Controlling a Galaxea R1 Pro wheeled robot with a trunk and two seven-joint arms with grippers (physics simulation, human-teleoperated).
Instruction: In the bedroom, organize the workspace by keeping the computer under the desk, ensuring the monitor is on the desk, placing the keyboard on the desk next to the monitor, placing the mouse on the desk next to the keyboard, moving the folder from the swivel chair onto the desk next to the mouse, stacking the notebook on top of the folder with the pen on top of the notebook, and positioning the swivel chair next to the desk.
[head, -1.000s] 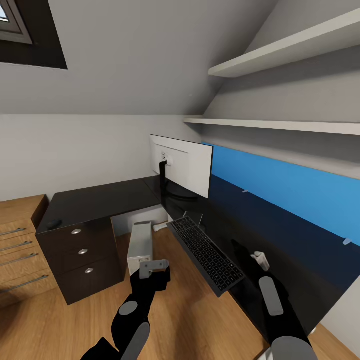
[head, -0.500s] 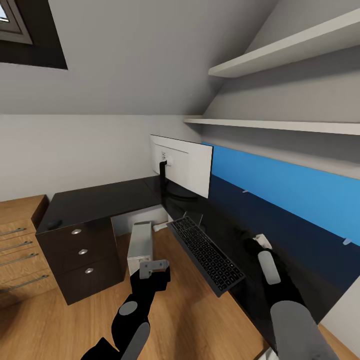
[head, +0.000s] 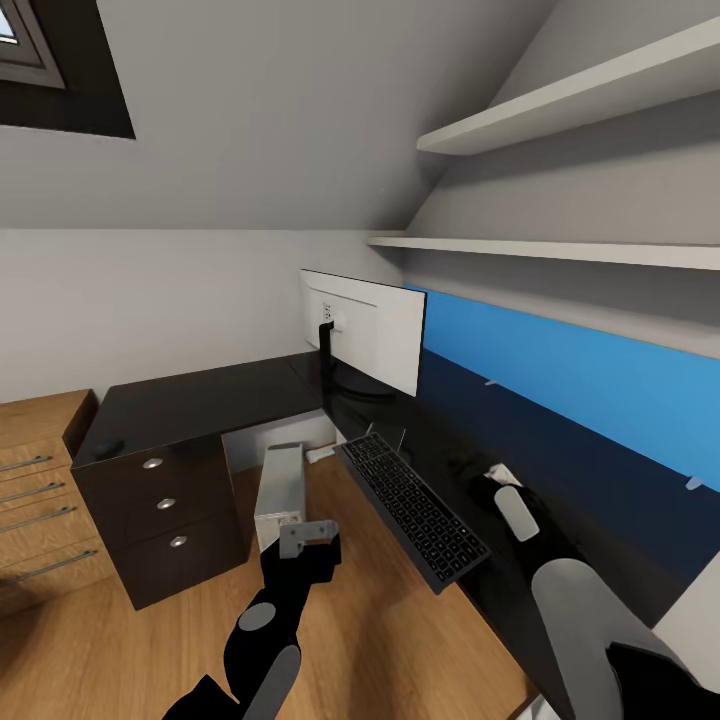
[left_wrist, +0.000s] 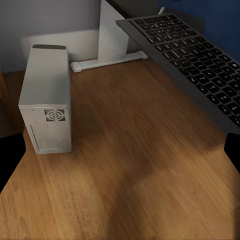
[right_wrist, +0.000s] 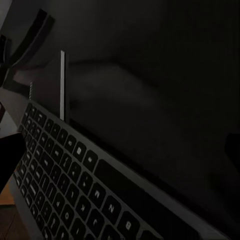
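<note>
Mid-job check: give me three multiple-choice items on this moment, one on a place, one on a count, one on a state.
1. Where does the computer stand?
A. on the desk top
B. on the floor under the desk
C. on a shelf

2. How many round knobs show on the dark drawers?
A. one
B. three
C. five

3. How does the keyboard lie?
A. overhanging the desk's front edge
B. flat on the floor
C. leaning on the monitor

Key: B, the tower stands on wood flooring beside a white leg; B, three knobs are stacked; A, its near side juts past the edge.
</note>
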